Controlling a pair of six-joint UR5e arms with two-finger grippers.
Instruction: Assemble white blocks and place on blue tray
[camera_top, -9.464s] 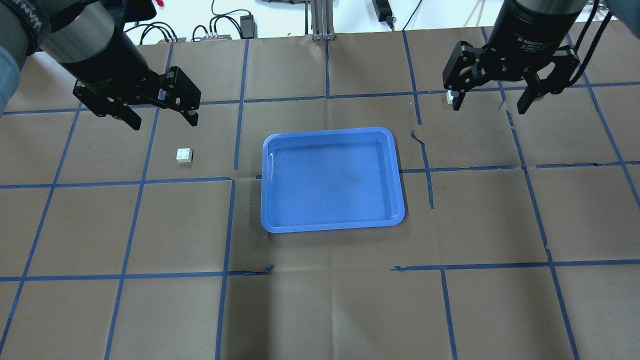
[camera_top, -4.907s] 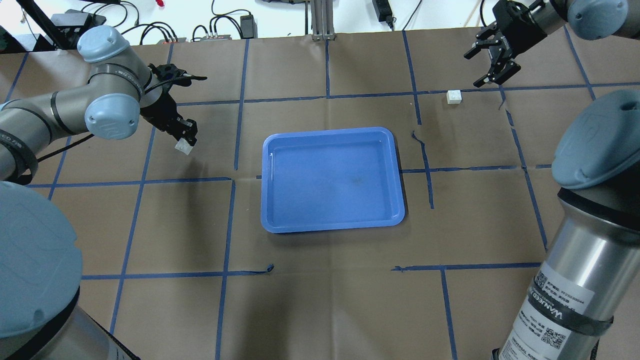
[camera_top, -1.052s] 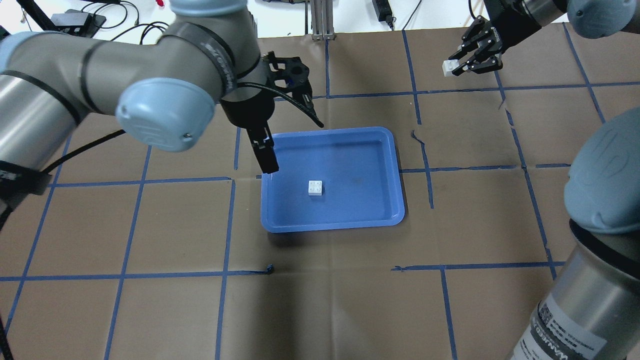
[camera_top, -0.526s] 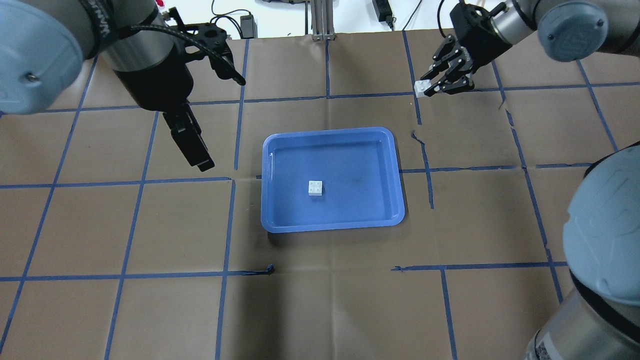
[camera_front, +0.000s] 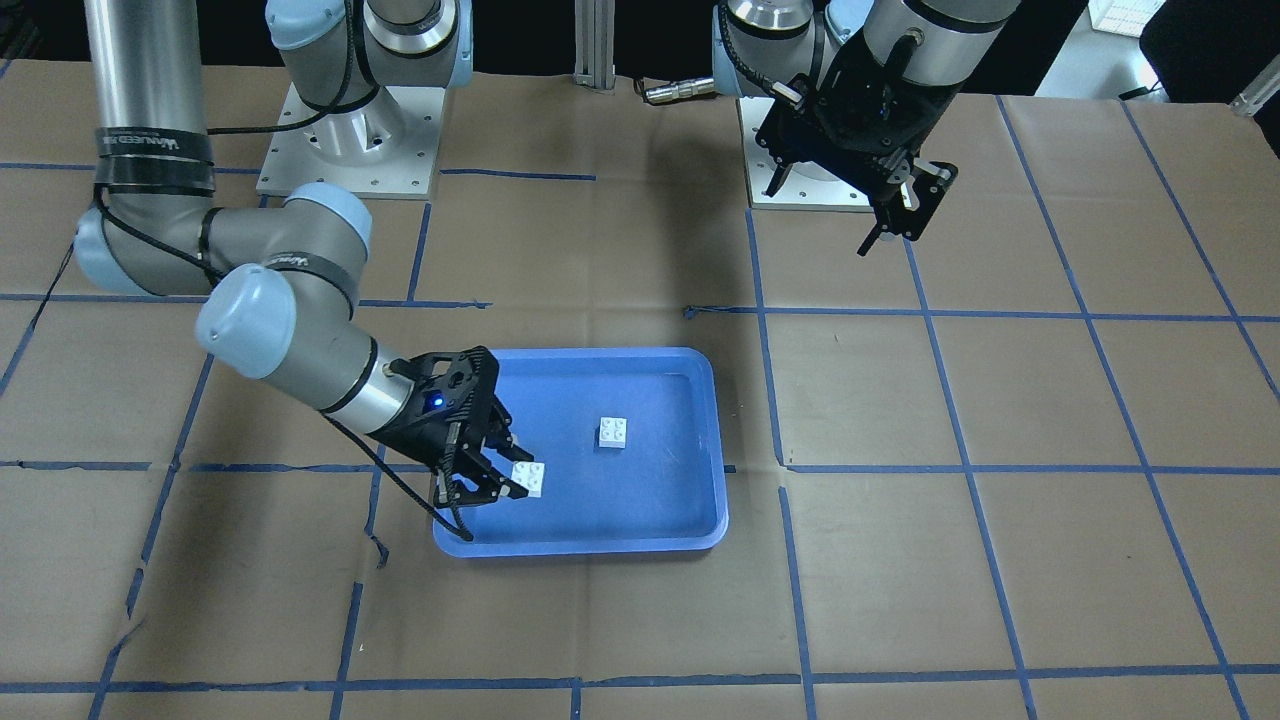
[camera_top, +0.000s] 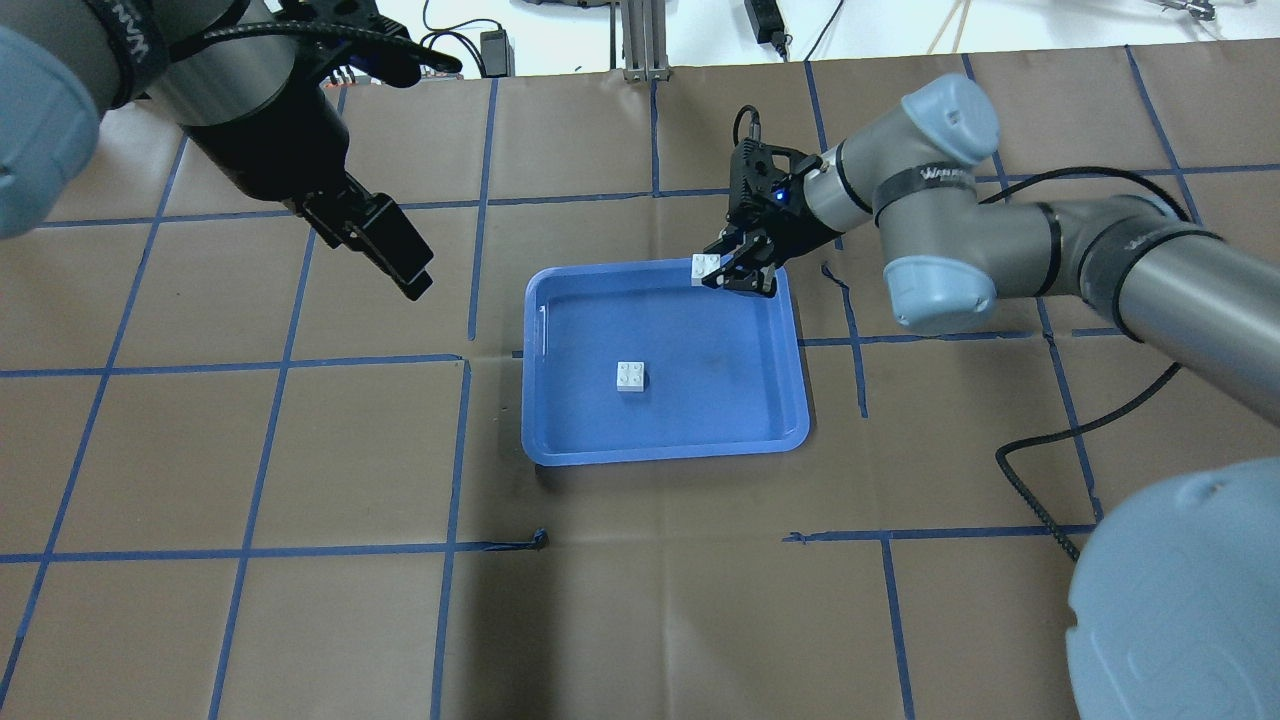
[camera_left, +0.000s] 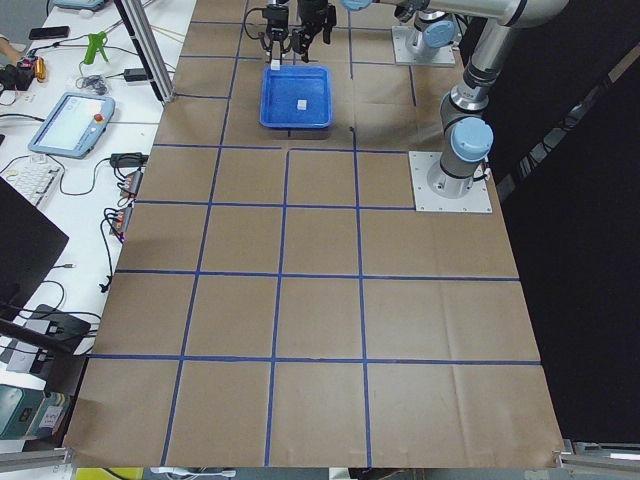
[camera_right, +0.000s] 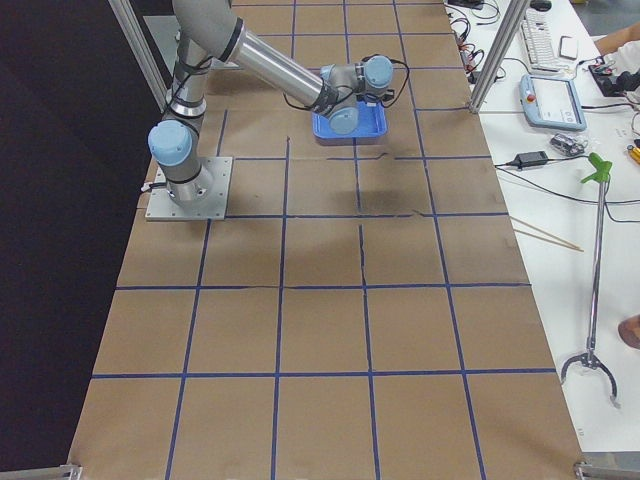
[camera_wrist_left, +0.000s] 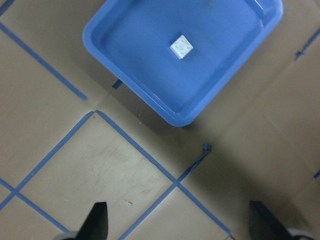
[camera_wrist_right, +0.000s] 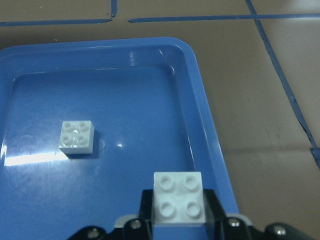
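Observation:
One white block (camera_top: 630, 375) lies studs up near the middle of the blue tray (camera_top: 720, 410). My right gripper (camera_top: 735, 272) is shut on the second white block (camera_top: 705, 265) and holds it above the tray's far right corner. In the right wrist view the held block (camera_wrist_right: 178, 202) sits between the jaws, with the lying block (camera_wrist_right: 76, 135) ahead and to the left. The front view shows the held block (camera_front: 528, 478) apart from the lying one (camera_front: 613, 431). My left gripper (camera_wrist_left: 181, 222) is open and empty, high over the table left of the tray; one finger (camera_top: 385, 240) shows overhead.
Brown paper with blue tape lines covers the table. Cables and power bricks (camera_top: 495, 50) lie beyond the far edge. The right arm's cable (camera_top: 1030, 480) trails over the table at the right. The left wrist view shows the tray (camera_wrist_left: 150, 75) from above.
My right gripper has carried its white block from the far right in to the tray's far right corner. My left gripper, which set the first block in the tray earlier, has barely moved.

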